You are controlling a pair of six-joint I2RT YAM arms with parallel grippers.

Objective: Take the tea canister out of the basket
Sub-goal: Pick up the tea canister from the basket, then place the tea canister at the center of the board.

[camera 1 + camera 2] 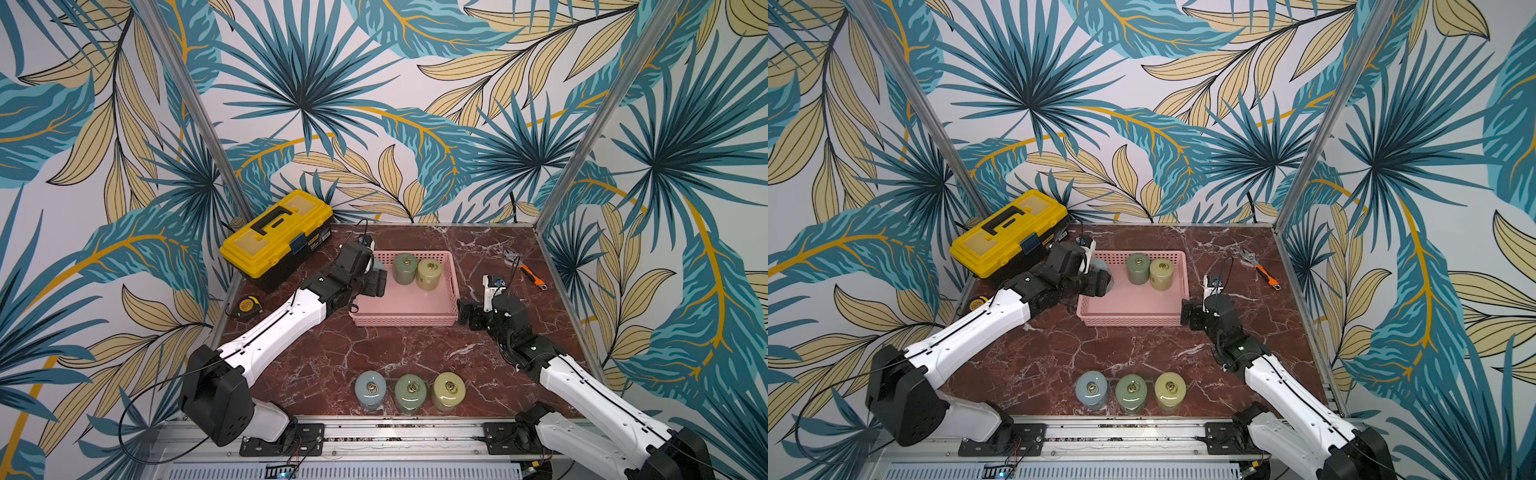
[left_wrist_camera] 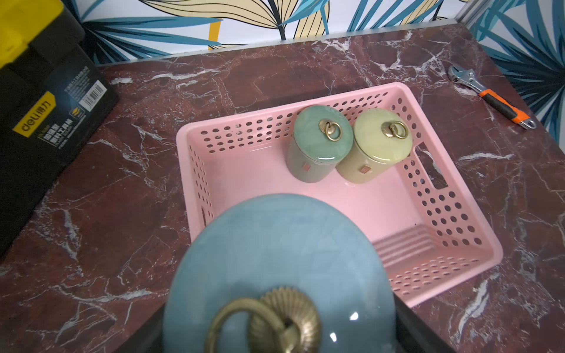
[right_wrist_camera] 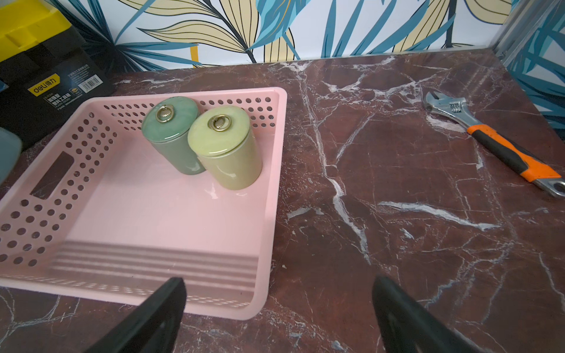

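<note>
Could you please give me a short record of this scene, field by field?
left gripper: shut on blue canister, over the basket's left rim
right gripper: open, empty, near the basket's front right corner
in basket: green canister and yellow canister, upright, side by side at the far right
front of table: row of three canisters
also: yellow toolbox, wrench, tape measure

"deli" brand label on the yellow toolbox [image 2: 46,107] side

My left claw [image 1: 376,282] holds the pale-blue tea canister [image 2: 275,250] upright over the nine-o'clock rim of the pink perforated basket [image 1: 405,320] — green canister [image 1: 405,269] and yellow canister [image 1: 428,274] stand inside at one o'clock.
</note>
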